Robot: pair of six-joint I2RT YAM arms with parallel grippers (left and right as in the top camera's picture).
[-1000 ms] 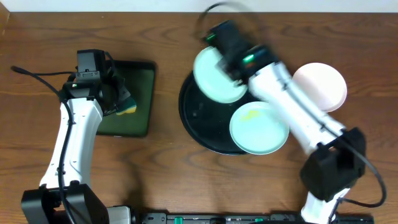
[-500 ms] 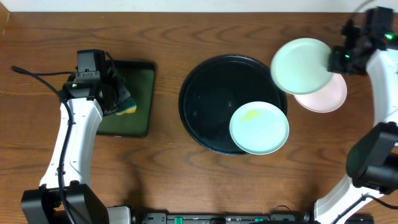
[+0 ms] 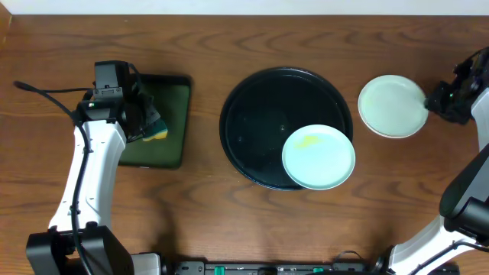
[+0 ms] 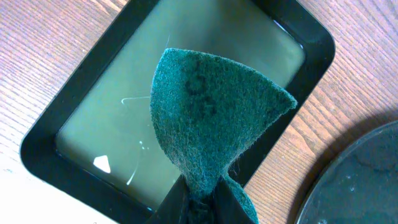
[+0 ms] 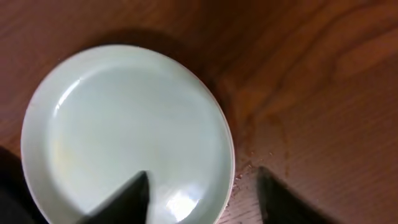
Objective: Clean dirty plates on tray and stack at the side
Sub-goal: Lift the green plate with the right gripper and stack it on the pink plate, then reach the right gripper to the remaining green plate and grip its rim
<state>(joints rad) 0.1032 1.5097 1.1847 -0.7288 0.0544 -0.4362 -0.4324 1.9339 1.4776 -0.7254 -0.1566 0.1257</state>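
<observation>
My right gripper had carried the clean plate off the tray and set it just right of it for stacking. Its fingers stood spread astride the rim, released. My left gripper, left of the tray, pinched the sponge, ready for the smeared plate on the tray.

**Clamped left gripper, spread right gripper**

The left arm reached forward, jaws pinched on a green scouring pad. The right arm stretched far out to its right, fingers parted wide, gripping nothing.
</observation>
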